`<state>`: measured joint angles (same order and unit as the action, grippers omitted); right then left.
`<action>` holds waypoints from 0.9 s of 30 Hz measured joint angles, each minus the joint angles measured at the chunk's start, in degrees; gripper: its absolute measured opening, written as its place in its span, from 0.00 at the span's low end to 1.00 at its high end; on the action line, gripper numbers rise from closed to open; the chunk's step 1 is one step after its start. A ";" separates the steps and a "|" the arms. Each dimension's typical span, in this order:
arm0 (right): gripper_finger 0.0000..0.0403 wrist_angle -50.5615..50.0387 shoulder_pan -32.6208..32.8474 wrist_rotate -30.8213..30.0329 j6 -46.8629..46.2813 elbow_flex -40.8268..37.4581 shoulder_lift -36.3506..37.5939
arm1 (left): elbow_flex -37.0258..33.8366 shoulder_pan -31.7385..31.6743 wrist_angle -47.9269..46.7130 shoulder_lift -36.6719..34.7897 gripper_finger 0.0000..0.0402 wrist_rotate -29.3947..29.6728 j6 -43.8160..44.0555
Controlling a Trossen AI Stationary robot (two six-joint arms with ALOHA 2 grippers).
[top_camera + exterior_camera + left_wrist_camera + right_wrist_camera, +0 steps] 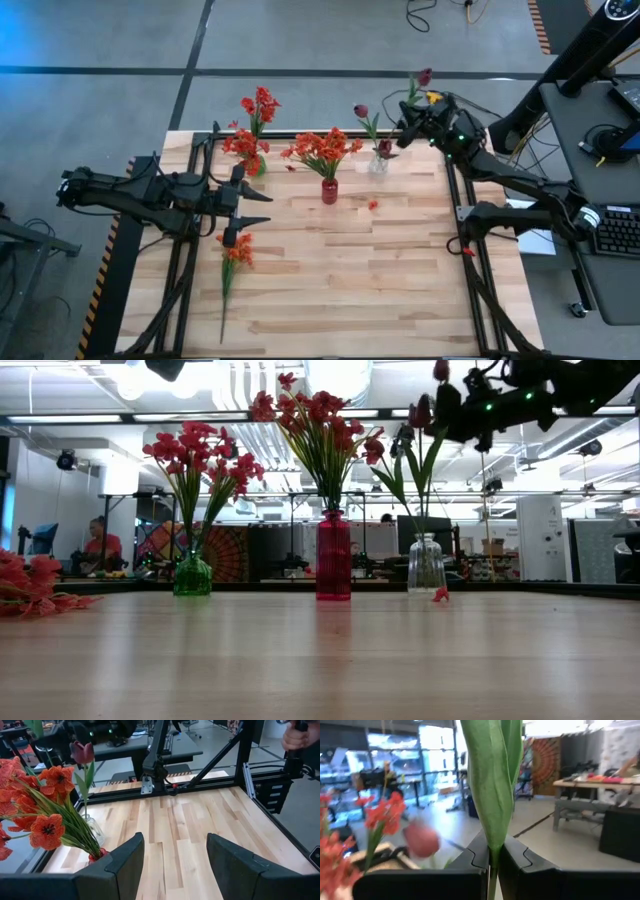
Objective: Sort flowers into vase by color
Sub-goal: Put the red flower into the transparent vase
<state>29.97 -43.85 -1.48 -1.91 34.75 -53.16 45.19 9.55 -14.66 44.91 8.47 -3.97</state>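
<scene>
My right pincer [412, 118] pinches a maroon flower [424, 77]; just below it, the clear vase [379, 162] holds 2 maroon blooms, the red vase [329, 190] orange ones.

A pale wooden counter [340, 290] of butcher-block planks is framed by black rails. Three vases are stood in a row near its far edge: a green vase [252, 163] holding red blooms, a red vase [329, 190] holding orange-red blooms, and a clear glass vase [378, 163] holding dark maroon blooms. A small red petal [372, 205] is seen just beside the glass vase. A loose red flower stem [234, 262] is laid flat toward the left side.
</scene>
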 joint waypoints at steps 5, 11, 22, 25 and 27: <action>0.03 -7.16 -2.47 0.19 -0.22 1.08 4.50 | 0.00 -0.01 -0.17 0.00 0.49 0.00 0.00; 0.03 -11.59 -2.66 4.38 -2.73 -0.15 6.41 | 0.00 0.00 -0.13 0.00 0.49 0.06 0.00; 0.03 -0.75 -2.56 6.45 -6.07 -4.23 1.75 | 0.00 -0.01 0.10 0.00 0.49 0.11 0.00; 0.03 0.32 -2.56 6.45 -6.07 -4.23 1.07 | 0.00 -0.01 0.34 0.00 0.49 0.13 0.00; 0.03 1.59 -2.56 6.45 -6.09 -4.09 1.05 | 0.00 -0.01 0.51 0.00 0.49 0.13 0.00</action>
<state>31.55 -46.41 4.97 -8.01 30.67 -52.12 45.19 9.54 -14.15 44.91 8.60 -3.97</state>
